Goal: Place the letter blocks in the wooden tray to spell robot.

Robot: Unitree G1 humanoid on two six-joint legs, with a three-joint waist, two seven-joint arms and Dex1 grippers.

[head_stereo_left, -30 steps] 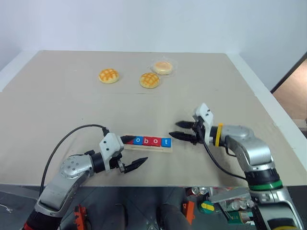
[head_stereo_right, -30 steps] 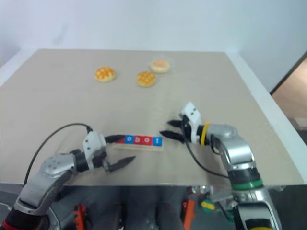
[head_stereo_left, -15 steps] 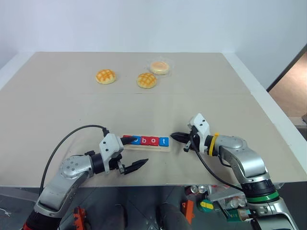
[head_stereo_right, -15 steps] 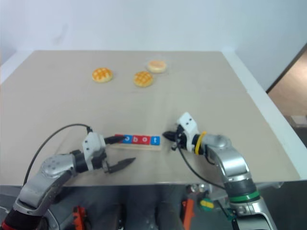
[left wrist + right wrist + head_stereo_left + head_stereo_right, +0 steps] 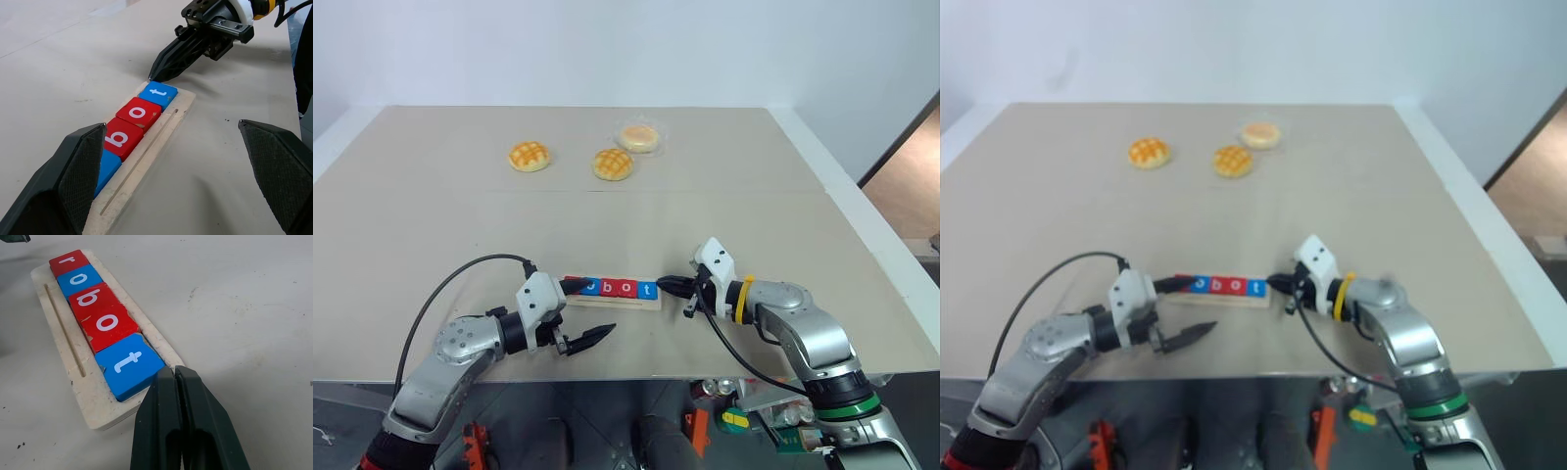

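Beige table (image 5: 431, 225), wooden tray (image 5: 93, 404) holding letter blocks (image 5: 100, 318). Right gripper (image 5: 174, 377) pressed together, tips against the tray's t end. Left gripper (image 5: 171, 161) spread wide, straddling the other end.

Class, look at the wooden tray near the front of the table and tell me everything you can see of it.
The wooden tray is a long, narrow slab of pale wood with rounded corners, lying flat on the beige table. A thin groove runs along one long side. Beside it sit five square letter blocks in a row, red, blue, red, red, blue, reading robot. The right gripper, shut, has its tips at the t end; whether they touch is unclear.
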